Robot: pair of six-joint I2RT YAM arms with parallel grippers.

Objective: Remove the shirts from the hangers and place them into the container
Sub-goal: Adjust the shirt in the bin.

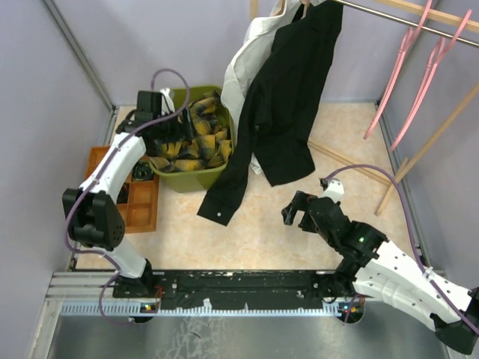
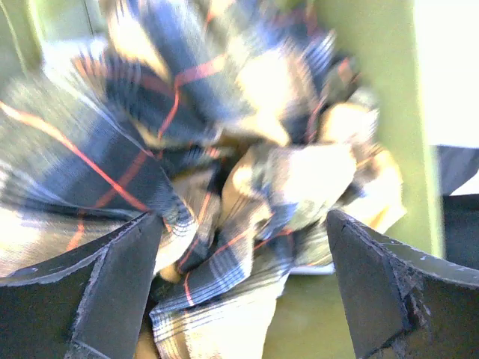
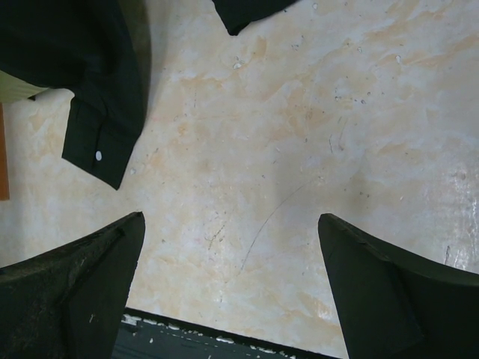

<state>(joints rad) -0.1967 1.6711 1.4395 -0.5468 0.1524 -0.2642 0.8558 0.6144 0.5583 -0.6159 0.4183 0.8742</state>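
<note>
Black and limp, the long-sleeved cloth shirt [image 1: 288, 105] hangs from the rail; it looks light and soft, best pinched near the collar. The olive-green plastic tub [image 1: 179, 183] holds the yellow-and-black plaid shirt [image 1: 191, 138]. The left gripper [image 2: 239, 239] above it and the right gripper [image 3: 230, 224] both gape empty.

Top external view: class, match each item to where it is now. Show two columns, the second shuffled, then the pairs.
1 plaid shirt
2 black shirt
3 pink hangers
4 orange tray

A hanging bare, far right
B bundled inside the green container
C flat on the table, left of the container
D hanging up, one sleeve dangling low

Pairs: 1-B, 2-D, 3-A, 4-C
</note>
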